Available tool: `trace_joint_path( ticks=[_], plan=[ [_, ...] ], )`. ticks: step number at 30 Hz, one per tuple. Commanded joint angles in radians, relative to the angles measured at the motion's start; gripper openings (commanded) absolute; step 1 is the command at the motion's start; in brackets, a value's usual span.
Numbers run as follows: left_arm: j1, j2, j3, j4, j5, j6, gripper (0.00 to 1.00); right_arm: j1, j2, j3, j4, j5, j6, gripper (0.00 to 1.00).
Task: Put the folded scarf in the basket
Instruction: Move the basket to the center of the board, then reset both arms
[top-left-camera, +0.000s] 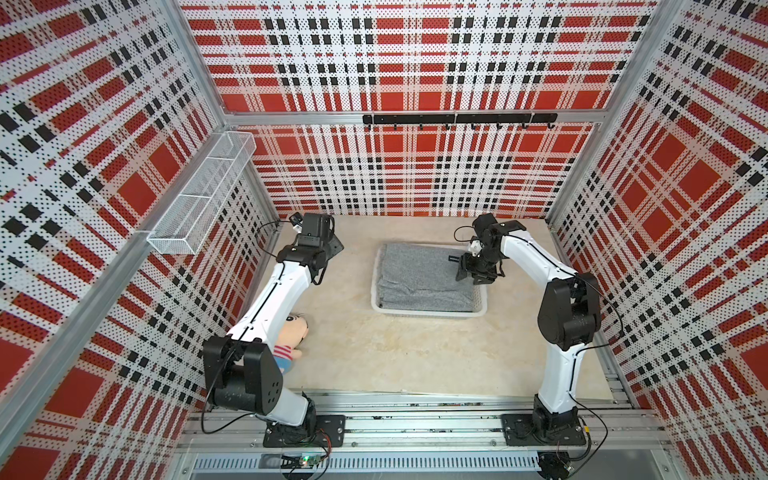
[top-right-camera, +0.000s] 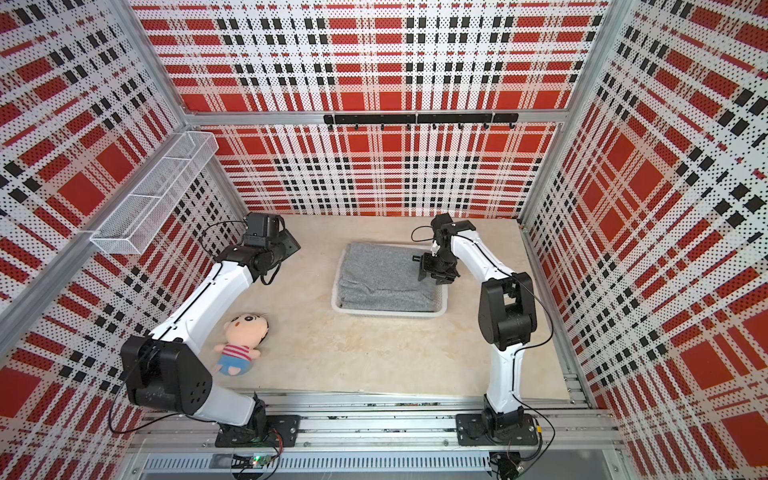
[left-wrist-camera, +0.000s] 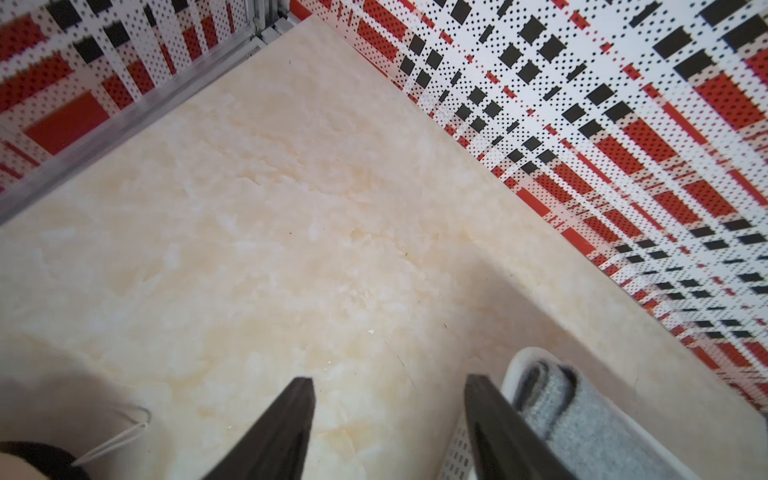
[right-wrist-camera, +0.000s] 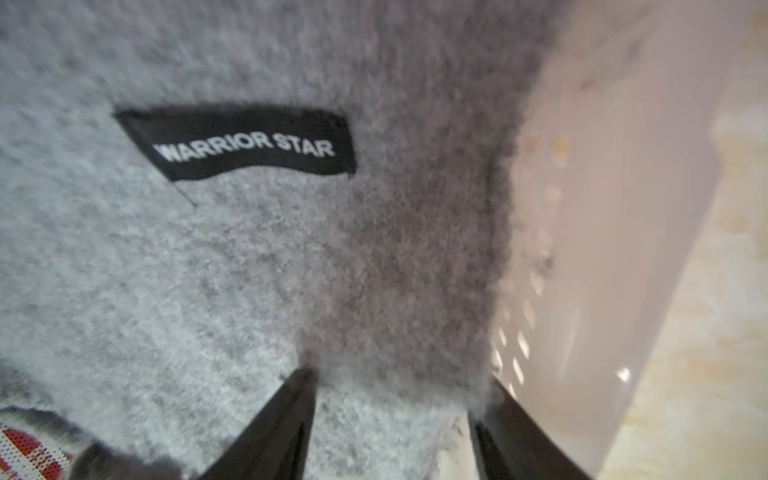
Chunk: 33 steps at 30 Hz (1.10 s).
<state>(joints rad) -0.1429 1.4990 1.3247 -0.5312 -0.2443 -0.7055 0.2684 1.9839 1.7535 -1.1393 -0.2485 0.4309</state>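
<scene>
The grey folded scarf (top-left-camera: 419, 274) (top-right-camera: 382, 274) lies flat inside the white basket (top-left-camera: 428, 312) (top-right-camera: 386, 312) at the back middle of the table. My right gripper (top-left-camera: 467, 279) (top-right-camera: 430, 280) is low over the scarf's right edge. In the right wrist view this gripper (right-wrist-camera: 395, 382) is open: one finger rests on the scarf (right-wrist-camera: 249, 270) and the other stands between its edge and the basket wall (right-wrist-camera: 623, 208). A black label (right-wrist-camera: 237, 143) shows on the cloth. My left gripper (top-left-camera: 334, 247) (left-wrist-camera: 390, 382) is open over bare table, left of the basket corner (left-wrist-camera: 523, 361).
A plush doll (top-right-camera: 241, 340) lies at the front left beside the left arm. A white wire-mesh shelf (top-left-camera: 199, 191) hangs on the left wall. A black hook rail (top-left-camera: 457, 119) runs along the back wall. Plaid walls enclose the table on three sides.
</scene>
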Motion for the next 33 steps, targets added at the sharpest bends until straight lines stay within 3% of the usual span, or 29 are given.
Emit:
trace_joint_path(
  ticks=[1,2,7,10,12,14,16,18,19,22,26,29,33],
  plan=[
    [0.015,-0.074,-0.075,0.206,0.007,0.025,0.99,-0.019,-0.136,0.044,0.057,0.039,0.008,0.85],
    [0.014,-0.09,-0.099,0.243,0.004,0.044,0.99,-0.029,-0.16,0.058,0.079,0.05,0.014,1.0],
    [-0.027,-0.196,-0.221,0.392,-0.111,0.167,0.99,-0.1,-0.331,0.012,0.303,0.173,0.037,1.0],
    [-0.144,-0.218,-0.265,0.429,-0.444,0.239,0.99,-0.106,-0.457,-0.088,0.446,0.44,0.017,1.0],
    [-0.206,-0.205,-0.323,0.521,-0.677,0.311,0.99,-0.118,-0.509,-0.184,0.546,0.532,-0.03,1.0],
    [-0.198,-0.211,-0.428,0.683,-0.656,0.481,0.99,-0.153,-0.561,-0.338,0.711,0.53,-0.101,1.0],
    [-0.149,-0.233,-0.547,0.847,-0.547,0.599,0.99,-0.193,-0.619,-0.533,0.907,0.554,-0.146,1.0],
    [-0.042,-0.237,-0.601,0.862,-0.416,0.549,0.99,-0.216,-0.667,-0.733,1.038,0.596,-0.17,1.0],
    [-0.004,-0.235,-0.62,0.862,-0.359,0.531,0.99,-0.231,-0.676,-0.821,1.199,0.61,-0.188,1.0],
    [0.053,-0.263,-0.757,0.99,-0.269,0.634,0.99,-0.253,-0.67,-1.015,1.381,0.601,-0.214,1.0],
    [0.093,-0.279,-0.903,1.183,-0.185,0.682,0.99,-0.259,-0.63,-1.135,1.475,0.595,-0.283,1.0],
    [0.12,-0.233,-0.951,1.224,-0.148,0.673,0.99,-0.263,-0.61,-1.224,1.603,0.598,-0.286,1.0],
    [0.131,-0.167,-1.044,1.435,-0.106,0.622,0.99,-0.267,-0.559,-1.299,1.79,0.534,-0.332,1.0]
  ],
)
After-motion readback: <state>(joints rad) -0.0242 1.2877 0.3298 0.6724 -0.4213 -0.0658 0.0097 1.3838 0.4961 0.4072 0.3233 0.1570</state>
